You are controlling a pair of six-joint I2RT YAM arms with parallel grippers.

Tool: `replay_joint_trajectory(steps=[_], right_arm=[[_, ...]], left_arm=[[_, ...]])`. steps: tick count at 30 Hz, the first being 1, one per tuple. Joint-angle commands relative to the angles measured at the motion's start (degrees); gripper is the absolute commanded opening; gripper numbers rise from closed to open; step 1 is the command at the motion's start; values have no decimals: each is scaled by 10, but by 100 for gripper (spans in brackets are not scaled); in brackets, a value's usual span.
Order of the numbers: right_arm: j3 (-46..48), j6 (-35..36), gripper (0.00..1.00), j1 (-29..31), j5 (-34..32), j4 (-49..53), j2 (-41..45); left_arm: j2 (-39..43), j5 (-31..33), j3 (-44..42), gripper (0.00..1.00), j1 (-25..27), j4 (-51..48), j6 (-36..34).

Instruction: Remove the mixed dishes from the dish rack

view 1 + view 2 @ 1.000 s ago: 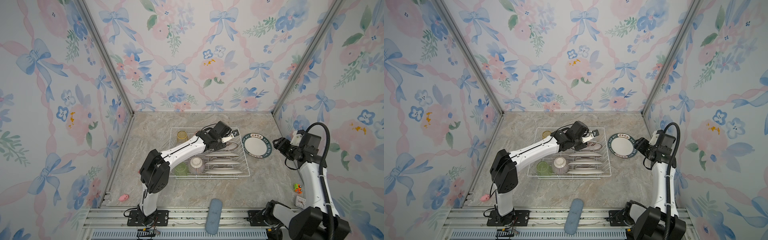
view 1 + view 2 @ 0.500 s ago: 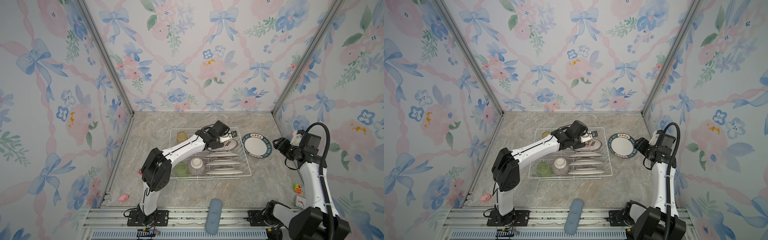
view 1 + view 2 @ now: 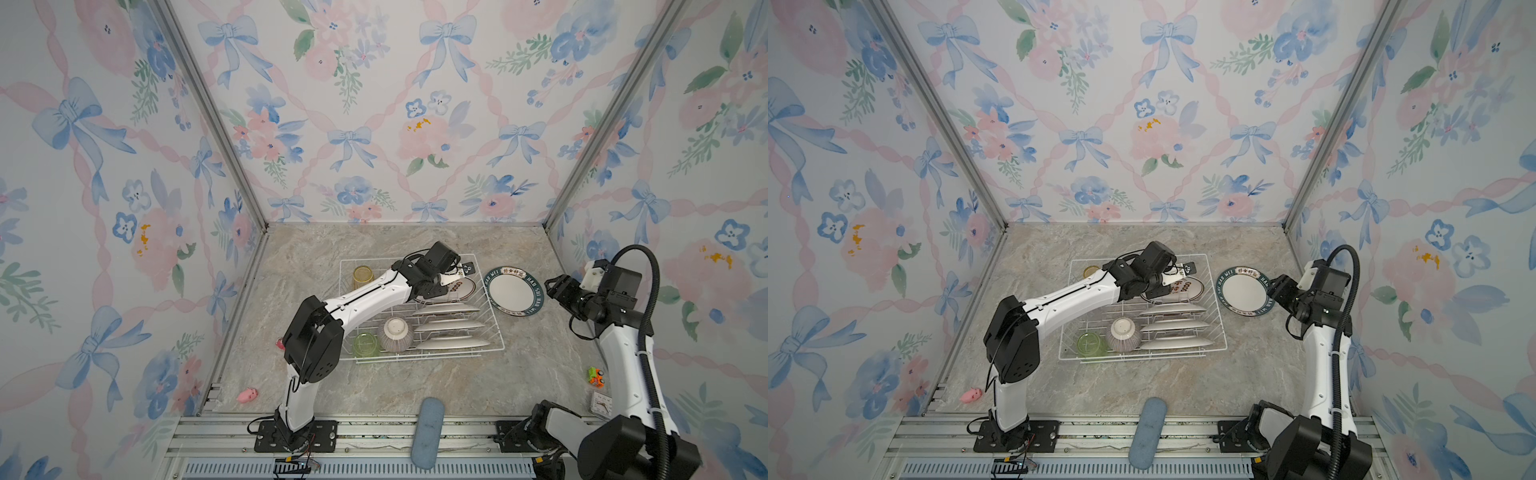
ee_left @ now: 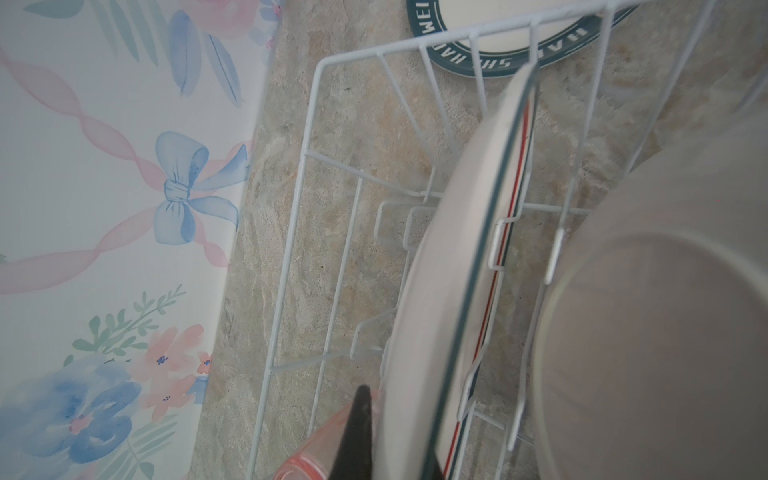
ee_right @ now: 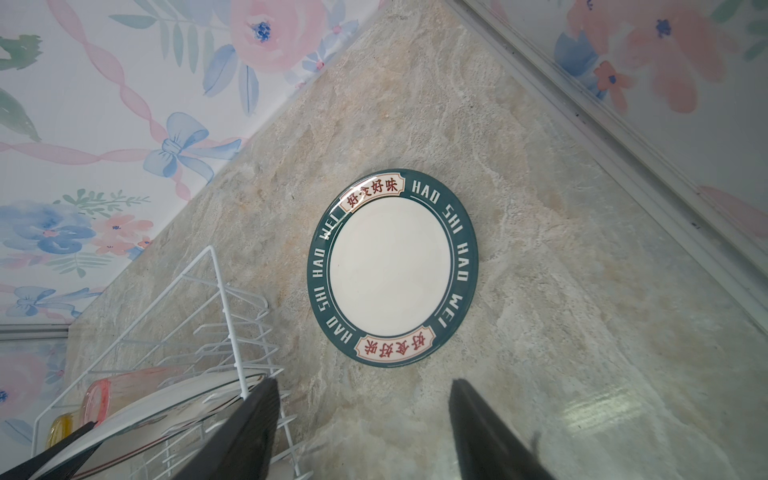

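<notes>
At the near rail a blue-grey pad (image 3: 428, 432) was seen. Beyond it the dish rack (image 3: 490, 316) was found on the marbled table (image 3: 395, 386), with a green tumbler (image 3: 365, 344) and an upturned ribbed bowl (image 3: 395, 332) set side by side in its near left corner. Three plates (image 3: 449, 325) were stood on edge in the prongs to their right. The left arm (image 3: 365, 297) was raised from its base at the rail, bent sharply at the elbow beside the rack's left wall, and stretched low across the rack toward its far right corner. There the left gripper (image 3: 445, 281) was clamped tight on the rim of a fourth plate (image 3: 462, 287), which was tilted with its printed face partly upward. In the left wrist view one dark finger (image 4: 359, 428) was pressed against the plate's back, with a pink tumbler (image 4: 307, 453) just beside it. Whether the plate's lower edge was seated in the prongs could not be told. A yellow tumbler (image 3: 363, 276) was stood in the far left corner. Right of the rack, a teal-rimmed plate (image 3: 515, 291) was laid flat on the table, apart from the left gripper. The right arm (image 3: 623, 365) was held upright and folded over at the top. The right gripper (image 3: 555, 286) was poised just right of that plate, jaws spread wide with nothing between them.
</notes>
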State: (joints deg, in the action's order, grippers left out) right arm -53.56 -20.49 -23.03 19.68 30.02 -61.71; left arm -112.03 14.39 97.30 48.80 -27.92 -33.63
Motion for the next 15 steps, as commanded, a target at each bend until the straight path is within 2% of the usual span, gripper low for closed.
replay_joint_trajectory(steps=[1,15], right_arm=[[-1,-4,68,7,2,7,12],[1,-10,67,26,5,-4,21]], left_arm=[[9,10,24,0,2,-11,31],[72,44,39,0,14,-12,39]])
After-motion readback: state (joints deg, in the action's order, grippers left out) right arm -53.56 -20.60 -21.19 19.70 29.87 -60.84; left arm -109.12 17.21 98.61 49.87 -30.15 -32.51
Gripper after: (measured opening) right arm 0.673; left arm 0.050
